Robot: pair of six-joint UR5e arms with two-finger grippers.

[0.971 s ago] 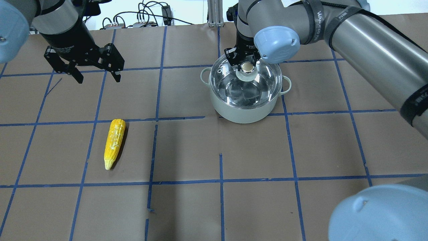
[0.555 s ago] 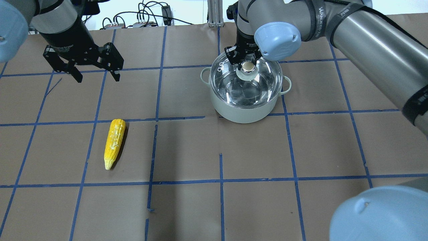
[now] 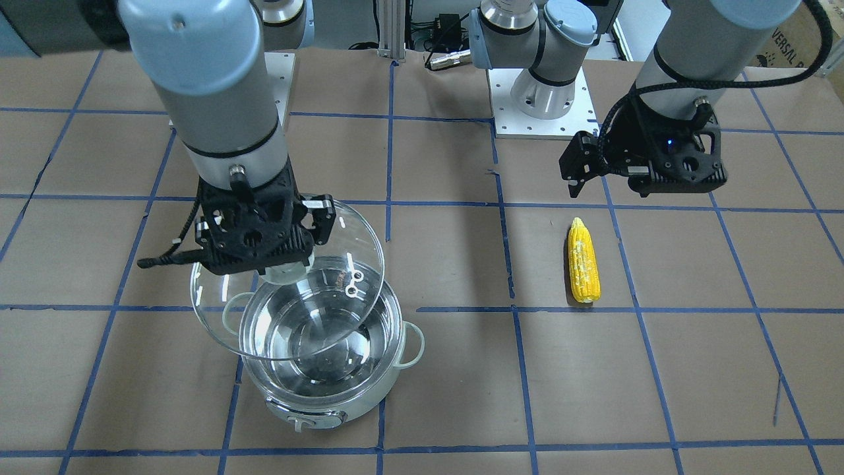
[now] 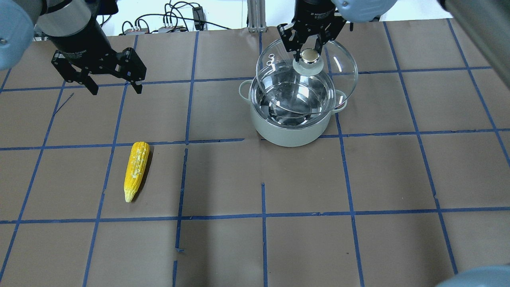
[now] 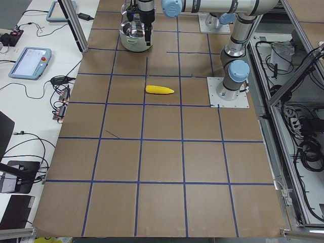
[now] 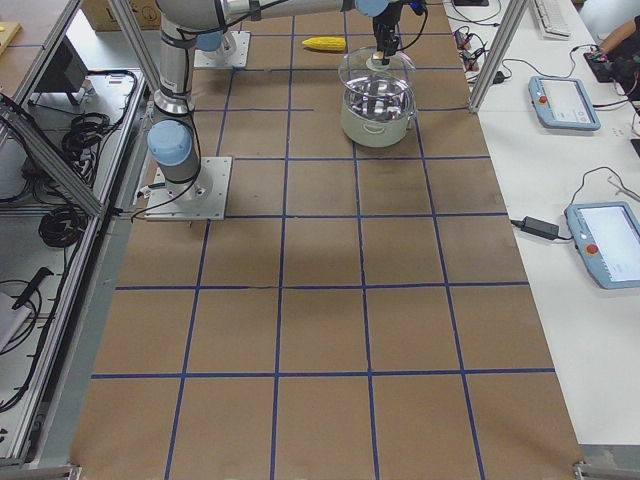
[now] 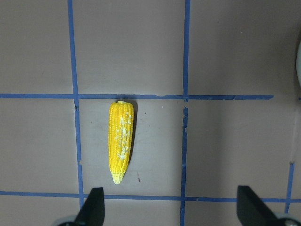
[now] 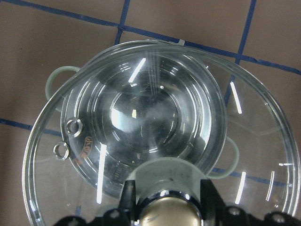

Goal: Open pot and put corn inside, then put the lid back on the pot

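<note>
The corn [image 4: 136, 171] lies on the table [image 4: 358, 179] around 8 o'clock. The pot [image 4: 293, 133] sits uncovered at 1 o'clock, my right claw [image 4: 306, 56] clamping the lid [image 4: 342, 79] by its knob just above. My left claw [image 4: 116, 89] hangs spread wide at 10 o'clock.

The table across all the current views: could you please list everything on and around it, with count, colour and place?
pot: one, pale mint-white with a shiny steel inside, on the table's far right part in the overhead view, uncovered.
lid: one, clear glass with a silver-topped knob, held in the air over the pot, offset toward its far side.
corn: one, yellow, lying on the table's left half, well apart from the pot.
table: one, brown cover with a blue tape grid.
cables: several, black, beyond the table's far edge.
teach pendants: two, grey-blue, on the white side bench.
left claw: one, black, open, in the air beyond the corn.
right claw: one, black, shut on the lid's knob.
</note>
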